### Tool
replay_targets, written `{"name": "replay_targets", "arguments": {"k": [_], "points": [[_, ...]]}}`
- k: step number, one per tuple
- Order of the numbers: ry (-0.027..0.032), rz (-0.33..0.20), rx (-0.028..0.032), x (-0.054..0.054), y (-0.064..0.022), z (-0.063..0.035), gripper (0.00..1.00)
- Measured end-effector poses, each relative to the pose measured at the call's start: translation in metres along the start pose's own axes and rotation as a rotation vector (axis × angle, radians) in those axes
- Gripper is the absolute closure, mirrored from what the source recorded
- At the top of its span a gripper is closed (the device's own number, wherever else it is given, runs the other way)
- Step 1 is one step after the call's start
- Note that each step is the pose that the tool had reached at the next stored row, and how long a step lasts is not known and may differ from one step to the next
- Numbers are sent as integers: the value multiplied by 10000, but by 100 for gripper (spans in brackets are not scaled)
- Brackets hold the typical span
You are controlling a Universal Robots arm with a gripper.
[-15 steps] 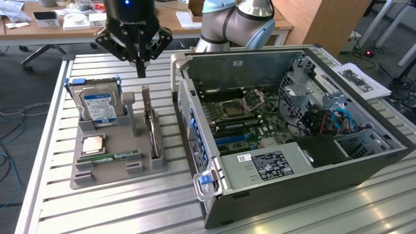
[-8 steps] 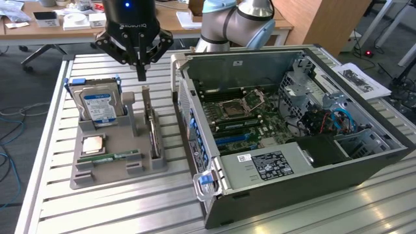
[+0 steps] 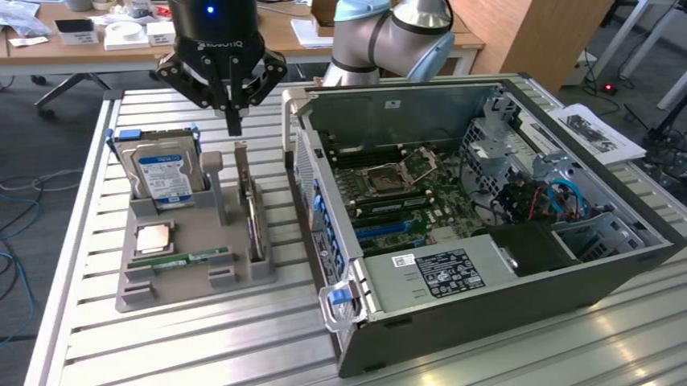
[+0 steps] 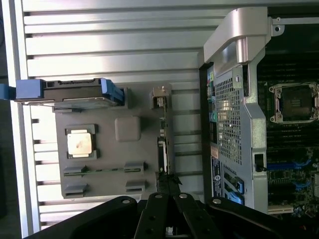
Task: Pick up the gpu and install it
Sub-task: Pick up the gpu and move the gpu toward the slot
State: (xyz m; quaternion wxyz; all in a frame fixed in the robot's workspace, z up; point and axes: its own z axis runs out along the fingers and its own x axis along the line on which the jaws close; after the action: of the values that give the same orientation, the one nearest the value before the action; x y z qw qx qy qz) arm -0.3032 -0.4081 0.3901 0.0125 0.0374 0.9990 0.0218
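1. One slatted metal counter (image 3: 161, 354) carries everything. Nearest in the exterior view is the front end of an open case (image 3: 516, 281), lying on its side at the exterior view's right.
2. Inside the case the board (image 3: 403, 201) lies exposed, with a square socket (image 3: 392, 171) towards its far end.
3. Just beside the case, at the exterior view's left, a grey holder (image 3: 177, 293) rests on the counter. Its near part bears a RAM stick (image 3: 183, 260) standing on its long edge, with a CPU (image 3: 154, 237) just behind it.
4. The gpu (image 3: 253, 217) stands on edge in a slot along the holder's side nearest the case, untouched. Its silver bracket (image 4: 160, 94) is at the end towards the hard drive (image 3: 163, 173).
5. The hard drive stands upright in a blue frame (image 3: 129, 135) at the holder's far end.
6. The end effector (image 3: 233, 127) hangs over the holder, above the gpu and clear of it. In the wrist view its fingertips line up with the gpu. Its fingers are pressed together and grip nothing.
7. Farthest back, the arm (image 3: 387, 36) rises behind the case.
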Motion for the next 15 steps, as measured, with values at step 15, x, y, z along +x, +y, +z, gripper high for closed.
{"name": "replay_targets", "arguments": {"k": [15], "points": [[0, 0, 0, 0, 0, 0, 65]]}}
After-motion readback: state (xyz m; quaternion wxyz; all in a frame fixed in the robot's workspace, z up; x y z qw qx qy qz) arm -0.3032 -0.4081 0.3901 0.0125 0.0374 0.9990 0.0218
